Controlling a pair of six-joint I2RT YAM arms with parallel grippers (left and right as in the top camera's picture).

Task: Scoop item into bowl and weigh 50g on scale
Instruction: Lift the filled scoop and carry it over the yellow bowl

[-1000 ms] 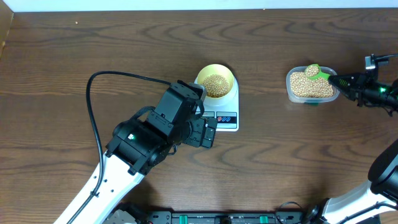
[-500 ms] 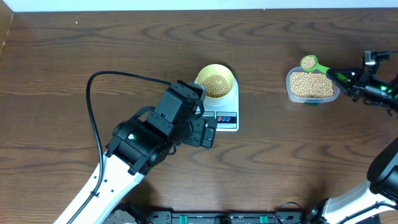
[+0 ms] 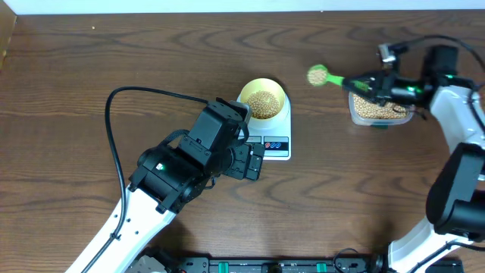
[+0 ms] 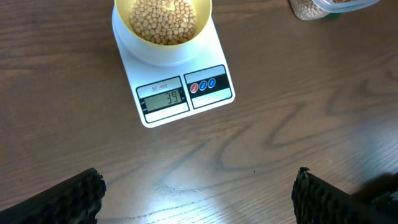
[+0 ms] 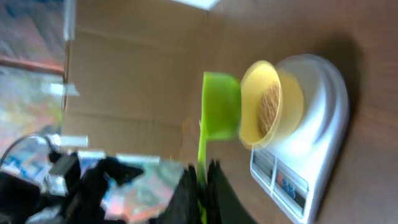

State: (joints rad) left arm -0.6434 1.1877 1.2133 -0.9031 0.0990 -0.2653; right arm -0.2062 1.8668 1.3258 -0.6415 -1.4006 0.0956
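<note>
The right hand (image 3: 373, 84), clenched on a green plastic scoop (image 3: 317, 74) of tan beans (image 3: 316, 73) near the pale yellow bowl (image 3: 280, 90) on the white scale (image 4: 186, 93) reading 39, should trickle them in slowly.

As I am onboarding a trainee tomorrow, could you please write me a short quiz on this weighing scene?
1. True or false: the scale reads 50.
2. Where is the green scoop? A) inside the clear tub; B) in the air between the tub and the yellow bowl; C) resting in the bowl.
3. Fill in: the scoop is held by the ____ gripper.
Key: 1 false, it reads 39. 2 B. 3 the right gripper.
</note>
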